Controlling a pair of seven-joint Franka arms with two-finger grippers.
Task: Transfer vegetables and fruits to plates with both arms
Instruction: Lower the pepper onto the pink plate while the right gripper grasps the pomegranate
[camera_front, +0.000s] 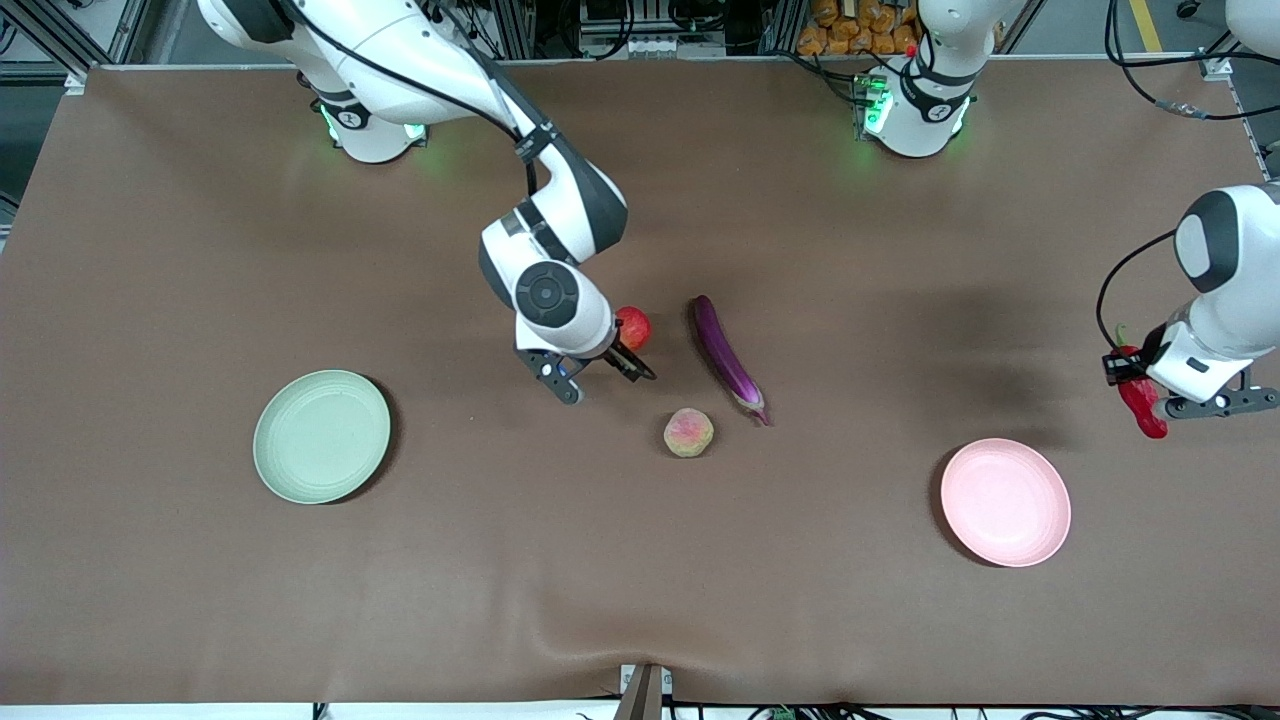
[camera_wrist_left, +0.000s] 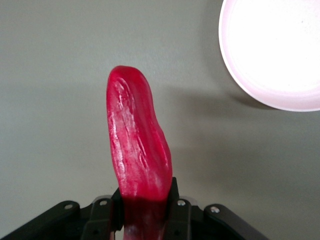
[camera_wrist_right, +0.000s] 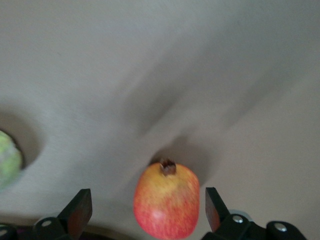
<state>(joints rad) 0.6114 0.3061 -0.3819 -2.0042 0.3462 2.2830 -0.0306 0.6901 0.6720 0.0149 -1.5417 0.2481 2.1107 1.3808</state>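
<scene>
My right gripper (camera_front: 600, 377) is open at the red pomegranate (camera_front: 634, 326). In the right wrist view the pomegranate (camera_wrist_right: 166, 207) stands on the table between the two fingers (camera_wrist_right: 80, 212), which do not touch it. My left gripper (camera_front: 1135, 380) is shut on the red chili pepper (camera_front: 1143, 405) and holds it up over bare table beside the pale pink plate (camera_front: 1005, 500). The left wrist view shows the chili (camera_wrist_left: 137, 150) clamped in that gripper (camera_wrist_left: 147, 210), with the plate (camera_wrist_left: 272, 50) off to one side. The purple eggplant (camera_front: 727, 358) and the peach (camera_front: 689, 432) lie mid-table. The pale green plate (camera_front: 321, 436) is empty.
The brown table cover (camera_front: 640, 580) stretches wide around the things. The peach's edge (camera_wrist_right: 7, 160) shows in the right wrist view. The eggplant lies beside the pomegranate, toward the left arm's end. Both arm bases stand along the table's back edge.
</scene>
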